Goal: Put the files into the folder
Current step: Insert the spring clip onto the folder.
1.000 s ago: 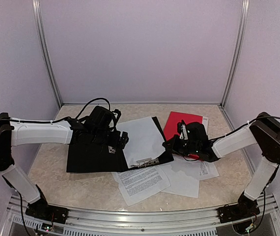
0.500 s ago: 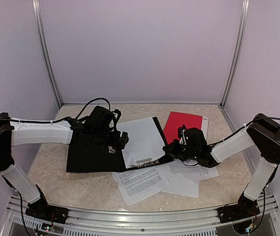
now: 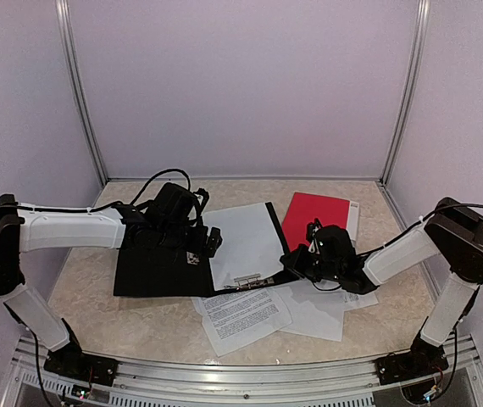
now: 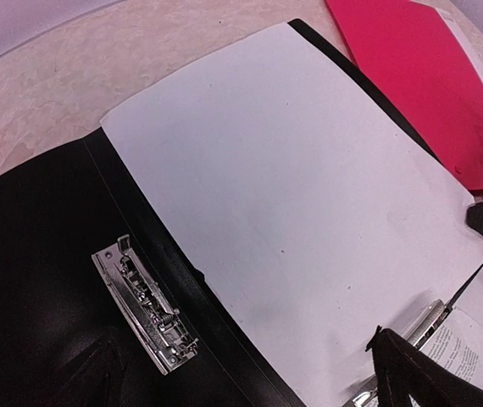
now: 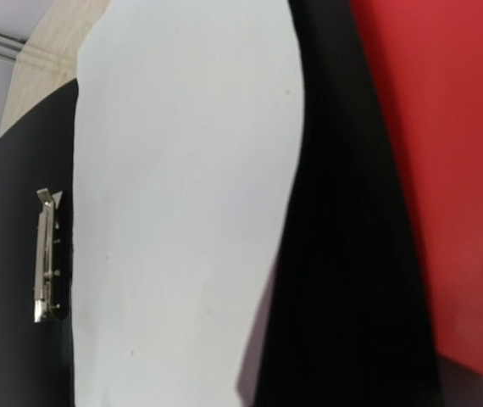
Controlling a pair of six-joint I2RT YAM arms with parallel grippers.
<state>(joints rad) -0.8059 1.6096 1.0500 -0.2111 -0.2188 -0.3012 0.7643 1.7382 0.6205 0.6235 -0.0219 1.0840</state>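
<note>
Alignment matters: left hand [image 3: 204,248] spread over the black folder [image 3: 152,271], I'd nudge the blank sheet [image 3: 241,242] square inside it with my right hand [image 3: 292,259], fingers pressed together.

I read the black folder [image 4: 38,280] as smooth matt plastic, its clip [image 4: 144,305] shiny metal. Top sheet [image 4: 292,212] is matt white paper; red folder [image 4: 428,76] looks glossy plastic.

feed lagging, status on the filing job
Left gripper open above black folder. Right gripper shut at its right edge. One blank sheet inside, printed sheets loose in front. Red folder alongside.
</note>
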